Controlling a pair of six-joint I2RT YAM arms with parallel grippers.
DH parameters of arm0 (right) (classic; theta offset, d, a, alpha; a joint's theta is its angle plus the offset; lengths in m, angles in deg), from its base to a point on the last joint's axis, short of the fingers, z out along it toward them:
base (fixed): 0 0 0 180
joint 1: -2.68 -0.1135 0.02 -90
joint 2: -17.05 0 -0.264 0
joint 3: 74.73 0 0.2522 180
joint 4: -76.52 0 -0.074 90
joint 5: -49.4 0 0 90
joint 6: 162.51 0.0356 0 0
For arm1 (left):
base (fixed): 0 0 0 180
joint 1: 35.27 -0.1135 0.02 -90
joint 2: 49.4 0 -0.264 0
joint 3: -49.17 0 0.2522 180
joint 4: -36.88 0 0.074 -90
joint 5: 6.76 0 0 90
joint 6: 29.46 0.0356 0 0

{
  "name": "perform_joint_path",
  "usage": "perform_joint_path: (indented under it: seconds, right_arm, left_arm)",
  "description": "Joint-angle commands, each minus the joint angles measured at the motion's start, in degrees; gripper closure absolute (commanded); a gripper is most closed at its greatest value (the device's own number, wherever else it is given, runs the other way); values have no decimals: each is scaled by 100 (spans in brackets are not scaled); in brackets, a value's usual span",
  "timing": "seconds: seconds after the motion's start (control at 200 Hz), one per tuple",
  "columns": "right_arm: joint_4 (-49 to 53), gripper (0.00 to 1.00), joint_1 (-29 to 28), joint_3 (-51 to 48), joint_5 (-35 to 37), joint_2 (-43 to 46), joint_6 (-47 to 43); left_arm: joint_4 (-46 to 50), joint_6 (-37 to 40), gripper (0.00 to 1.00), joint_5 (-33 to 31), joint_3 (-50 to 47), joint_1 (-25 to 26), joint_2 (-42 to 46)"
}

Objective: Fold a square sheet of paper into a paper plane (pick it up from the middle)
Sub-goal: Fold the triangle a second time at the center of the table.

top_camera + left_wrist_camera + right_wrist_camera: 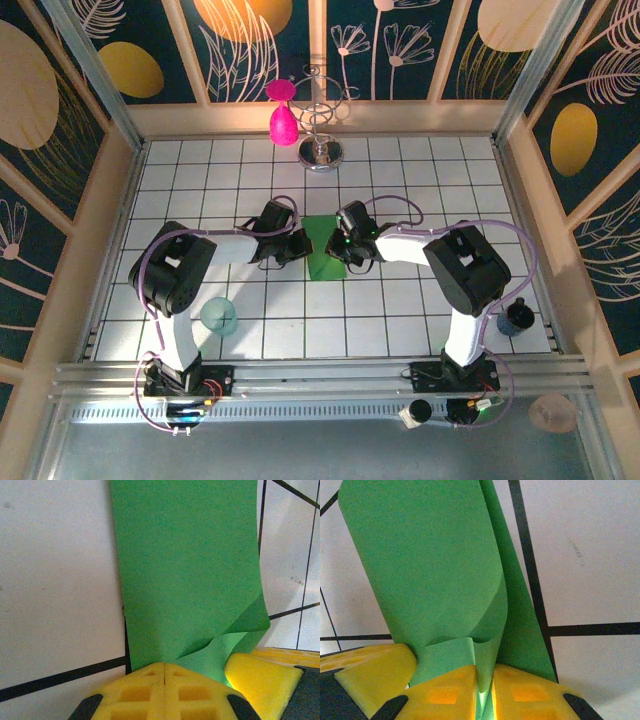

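Observation:
The square sheet of paper [325, 248] is bright green and lies on the white tiled table, bent into a narrow folded shape between the two grippers. My right gripper [350, 248] is opening around it: in the right wrist view a strip of the sheet [430, 565] runs between the yellow pads [485, 680] and curls upward. My left gripper [297, 247] is at the sheet's left side. Its pads [165, 667] are pressed together with no green in the seam, and the paper [190, 570] passes under their tips. No paper plane shape shows.
A translucent teal cup [219, 316] stands near the left arm's base. A pink teardrop object [283, 124] and a metal stand [322, 150] are at the back. A dark cup [514, 318] sits at the right edge. Walls enclose the table.

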Motion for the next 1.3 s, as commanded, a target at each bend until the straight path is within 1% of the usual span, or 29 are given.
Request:
perform_joint_path:
  seconds: [0.0, 0.26, 0.526, 0.616, 0.756, 0.831, 0.881, 0.946, 1.016, 1.071, 1.141, 1.291]
  right_arm:
    - [198, 82, -49, 1, 64, -112, 9]
    - [233, 81, -45, 5, 71, -182, 29]
    - [193, 80, -37, 12, 16, -120, 5]
    - [149, 78, -2, 23, 36, 155, -60]
    - [52, 68, 57, -84, 245, 894, -203]
    - [-5, 67, 79, -160, 243, 1163, -277]
    - [-101, 67, 91, -205, 115, 1229, -322]
    - [-308, 69, 88, -245, -243, 1204, -349]
    - [-652, 75, 76, -234, -705, 1038, -322]
    - [-792, 80, 60, -164, -912, 855, -266]
    - [-781, 84, 39, -3, -1029, 587, -234]
    - [-571, 91, 1, 192, -998, 199, -148]
  left_arm:
    - [241, 124, 100, -198, 106, 20, 20]
    - [246, 146, 100, -208, 120, 19, 139]
    - [264, 137, 100, -238, 102, 16, -7]
    - [298, 136, 100, -247, 83, 21, -46]
    - [364, 168, 100, -307, 47, 18, -60]
    - [378, 180, 100, -311, 49, 22, -54]
    - [378, 189, 100, -309, 49, 19, -48]
    - [371, 192, 100, -301, 48, 21, -43]
    - [370, 190, 100, -303, 45, 20, -36]
    - [373, 188, 100, -291, 49, 15, -36]
    - [369, 190, 100, -293, 47, 22, -35]
    - [378, 188, 100, -291, 58, 18, -32]
